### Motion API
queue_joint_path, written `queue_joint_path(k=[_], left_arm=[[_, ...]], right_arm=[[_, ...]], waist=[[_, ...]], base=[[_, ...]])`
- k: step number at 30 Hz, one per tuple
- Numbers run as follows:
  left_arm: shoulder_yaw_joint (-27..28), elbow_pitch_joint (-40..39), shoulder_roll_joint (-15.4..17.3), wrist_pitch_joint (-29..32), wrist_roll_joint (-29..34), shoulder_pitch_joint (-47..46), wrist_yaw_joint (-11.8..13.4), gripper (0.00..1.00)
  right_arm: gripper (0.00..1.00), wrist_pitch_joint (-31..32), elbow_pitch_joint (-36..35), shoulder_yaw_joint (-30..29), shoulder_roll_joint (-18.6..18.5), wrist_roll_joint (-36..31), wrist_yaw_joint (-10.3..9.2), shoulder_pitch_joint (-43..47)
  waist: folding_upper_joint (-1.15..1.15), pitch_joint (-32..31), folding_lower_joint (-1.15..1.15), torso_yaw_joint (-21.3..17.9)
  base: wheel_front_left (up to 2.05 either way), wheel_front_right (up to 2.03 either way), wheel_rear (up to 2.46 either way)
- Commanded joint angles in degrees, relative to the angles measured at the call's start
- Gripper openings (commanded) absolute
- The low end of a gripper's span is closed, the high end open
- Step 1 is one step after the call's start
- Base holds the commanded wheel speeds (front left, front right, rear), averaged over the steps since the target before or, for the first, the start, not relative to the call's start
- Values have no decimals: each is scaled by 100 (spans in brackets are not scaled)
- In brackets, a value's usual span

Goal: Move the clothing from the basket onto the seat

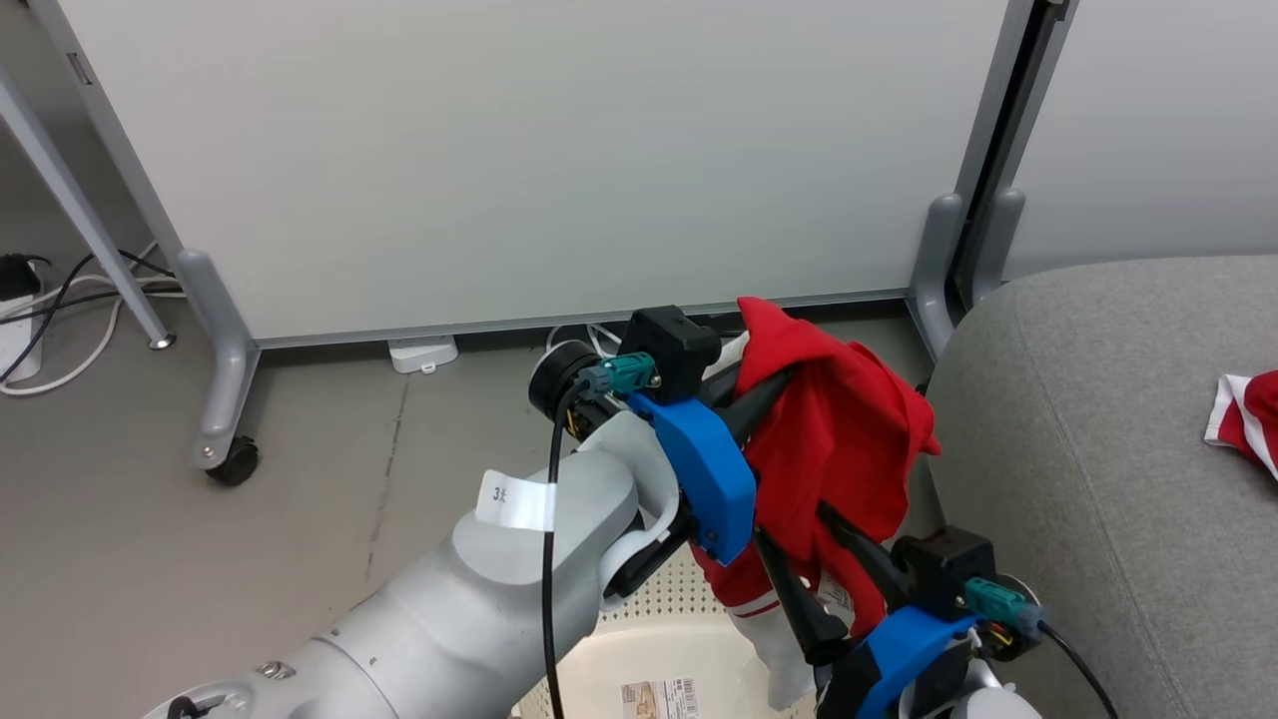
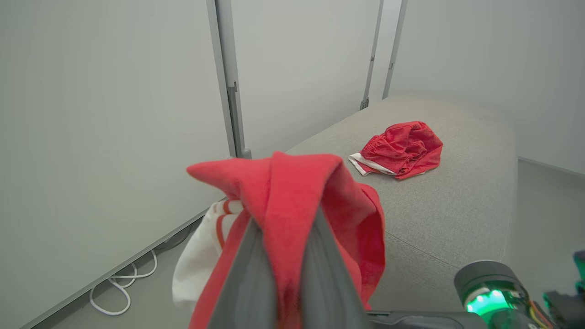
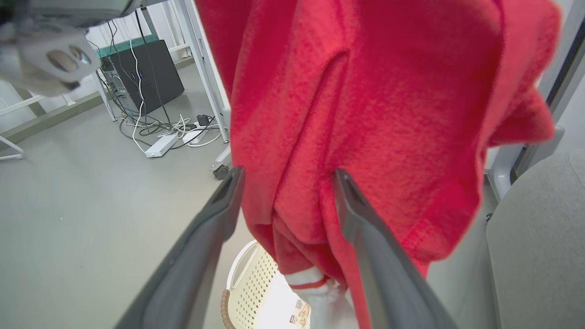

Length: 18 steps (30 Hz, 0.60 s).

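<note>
Here, grey floor meets pale partition panels beside the seat.

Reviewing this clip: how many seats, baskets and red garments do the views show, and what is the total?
Seat: 1
Basket: 1
Red garments: 2, the held garment and the garment on the seat
Total: 4

basket: cut off at 6 o'clock
second garment: cut off at 3 o'clock
left claw tips: buried in clothing
</note>
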Motion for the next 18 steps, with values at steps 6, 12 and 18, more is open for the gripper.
queue_joint_path(k=[6, 12, 18], left_arm=[[-13, -79, -1, 56, 70, 61, -5, 0], [-14, -152, -1, 119, 94, 101, -5, 0], [-14, -196, -1, 154, 116, 100, -5, 0]], right_arm=[[100, 107, 418, 28, -6, 90, 1, -403], [100, 106, 876, 64, -6, 34, 1, -792], [100, 37, 1349, 219, -6, 143, 1, -1201]], waist=[[0, 25, 0, 36], [0, 35, 0, 63], [0, 47, 0, 103]], base=[[0, 0, 0], [0, 0, 0], [0, 0, 0]])
